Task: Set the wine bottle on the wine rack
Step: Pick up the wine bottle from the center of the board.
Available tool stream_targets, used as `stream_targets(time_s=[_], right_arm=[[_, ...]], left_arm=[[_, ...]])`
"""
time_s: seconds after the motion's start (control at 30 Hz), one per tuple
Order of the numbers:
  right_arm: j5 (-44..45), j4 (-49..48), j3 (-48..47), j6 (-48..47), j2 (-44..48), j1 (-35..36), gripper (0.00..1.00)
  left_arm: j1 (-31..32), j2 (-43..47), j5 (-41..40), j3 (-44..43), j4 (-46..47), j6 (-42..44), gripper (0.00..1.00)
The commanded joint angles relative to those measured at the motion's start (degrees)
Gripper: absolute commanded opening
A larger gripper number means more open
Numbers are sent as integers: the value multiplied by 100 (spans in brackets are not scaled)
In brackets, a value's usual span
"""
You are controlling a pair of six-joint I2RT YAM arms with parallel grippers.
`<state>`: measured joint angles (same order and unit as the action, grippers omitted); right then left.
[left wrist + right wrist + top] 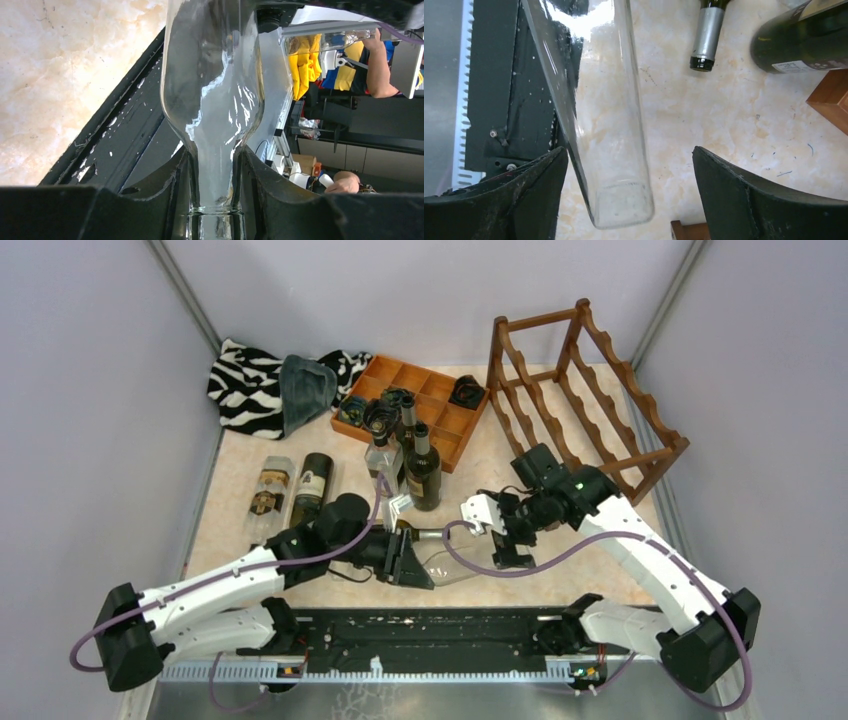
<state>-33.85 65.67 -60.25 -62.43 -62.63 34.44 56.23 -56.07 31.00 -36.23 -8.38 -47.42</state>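
While the left gripper [215,192] is clamped on the neck of the clear wine bottle [215,90], the right gripper [629,160] stands wide apart around the bottle's flat base. One of its black fingers [749,200] is well clear of the glass and the other is just beside it. The wine bottle lies roughly level between the two arms, just beyond the black rail [430,635] at the near edge of the marble-patterned table [235,475]; it is held up off the surface.

Just behind it a dark bottle [422,468] and a paler bottle [383,458] stand upright, close together. Left of them, two bottles [290,495] lie side by side with labels up. Farther back sits an orange-brown compartment tray [440,410] holding small dark items.

The wine rack [640,387], a reddish-brown frame with scalloped rails, stands at the far right, well apart from the held bottle. In the far left corner a zebra-striped cloth [240,390] lies under a grey cloth [305,388].
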Motion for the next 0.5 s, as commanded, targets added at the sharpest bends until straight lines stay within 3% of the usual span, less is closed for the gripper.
stream_targets(time_s=[0.0,0.3,0.47], right_arm=[[-329,22,-387,485,303,52,94],[-1469,241,-1213,899,374,-731,94],[-1616,130,-990,1060,300,-834,94]], left_arm=[[-49,273,93,159,716,-188,0],[-59,313,5,314,1119,-292,0],[-68,292,-50,433,1349,-433,0]])
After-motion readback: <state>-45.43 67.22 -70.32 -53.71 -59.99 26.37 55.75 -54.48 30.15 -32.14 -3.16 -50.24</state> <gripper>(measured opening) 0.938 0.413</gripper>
